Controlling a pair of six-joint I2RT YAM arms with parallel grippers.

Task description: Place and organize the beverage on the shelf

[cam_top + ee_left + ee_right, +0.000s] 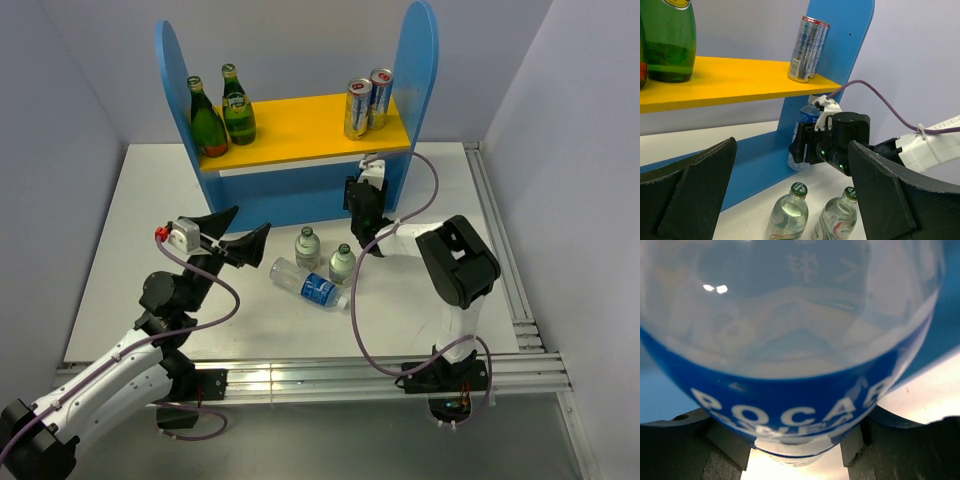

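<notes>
The blue shelf (420, 70) has a yellow upper board (300, 130) carrying two green bottles (222, 112) at its left and two cans (366, 102) at its right. My right gripper (362, 208) is shut on a clear Pocari bottle with a blue label (790, 340), held upright under the board beside the right side panel (840, 30). The left wrist view shows that bottle (803, 120) behind the right gripper (835, 145). My left gripper (236, 240) stands open and empty, left of two small green-capped bottles (307, 246) (342, 263). A clear blue-labelled bottle (312, 286) lies on the table.
The white table (130, 250) is walled by grey panels on both sides. A metal rail (500, 250) runs along its right edge and another along the front. The right arm's purple cable (425, 190) loops in front of the shelf's right panel.
</notes>
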